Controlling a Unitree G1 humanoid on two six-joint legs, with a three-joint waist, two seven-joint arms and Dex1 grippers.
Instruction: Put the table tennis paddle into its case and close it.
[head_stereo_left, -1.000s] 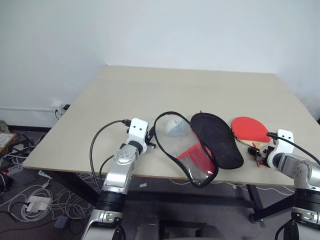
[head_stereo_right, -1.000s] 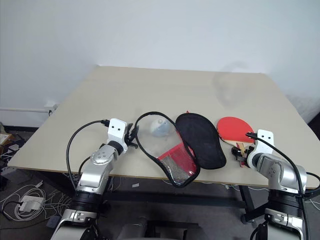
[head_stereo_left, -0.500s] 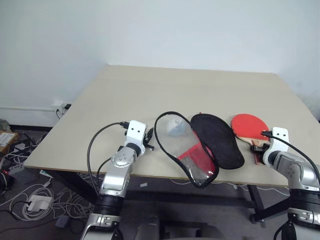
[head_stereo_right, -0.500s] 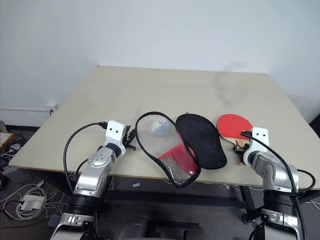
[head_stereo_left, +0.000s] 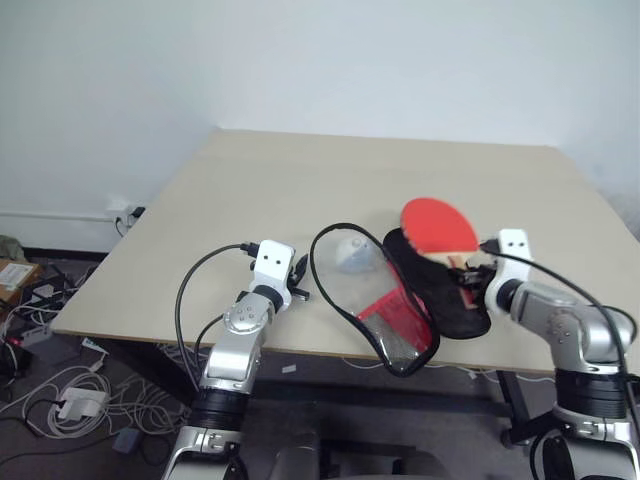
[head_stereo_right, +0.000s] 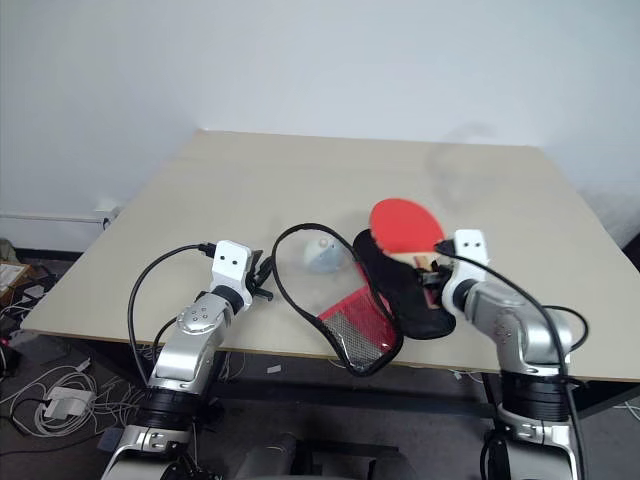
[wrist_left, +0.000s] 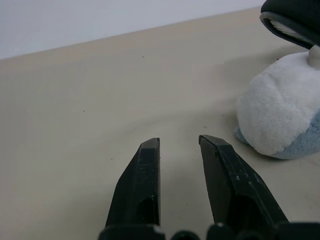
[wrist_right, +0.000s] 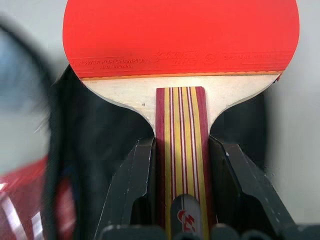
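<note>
The table tennis paddle, red-faced with a striped wooden handle, is lifted off the table. My right gripper is shut on that handle, its fingers on either side. Below the paddle the case lies unzipped near the table's front edge, its black half spread to the right and its clear, black-rimmed half to the left. My left gripper rests just left of the case rim. Its fingers stand slightly apart with nothing between them.
A small white and pale-blue soft thing sits on the beige table inside the loop of the case rim. The case's narrow end overhangs the front edge. Cables lie on the floor at the left. A white wall stands behind.
My right gripper closed on the paddle's handle, lifted it from the table at the right and carried it left over the case's black half. The left gripper stayed put.
</note>
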